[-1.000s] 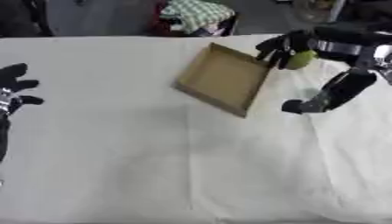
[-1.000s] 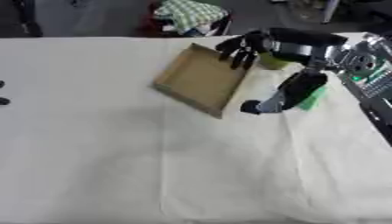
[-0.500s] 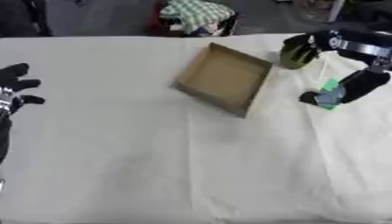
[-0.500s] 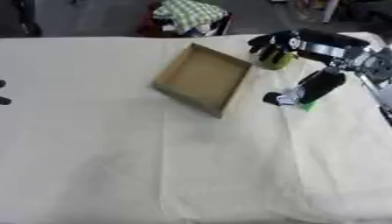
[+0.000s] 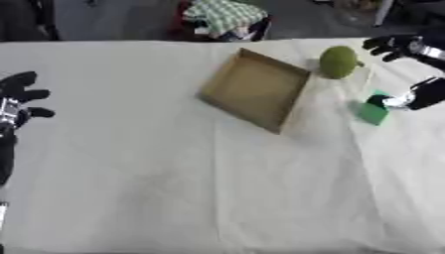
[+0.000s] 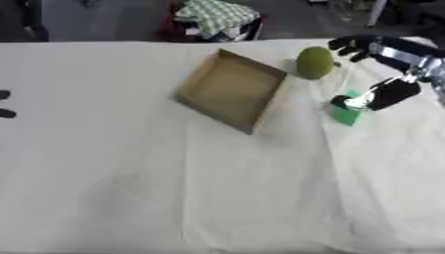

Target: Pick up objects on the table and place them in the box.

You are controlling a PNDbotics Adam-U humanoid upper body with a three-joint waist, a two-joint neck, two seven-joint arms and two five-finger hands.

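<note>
I see the right hand (image 6: 354, 46) open, fingers spread beside the green fruit (image 6: 315, 62); left hand (image 5: 17, 96) open at bench (image 5: 174, 188) edge; box (image 5: 254, 89) empty.

Showing tan-brown cardboard on the box (image 5: 255, 90), olive green on the round object (image 5: 338, 61), bright green on the small block (image 5: 374, 112), creamy white over the surface (image 5: 200, 183), black on both hands, green-and-white check on the cloth (image 5: 222, 15) beyond.

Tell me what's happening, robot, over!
Right hand open beside the green fruit, holding nothing. Left hand idle, open at table's left edge. Box empty. Green block lying right of box.
</note>
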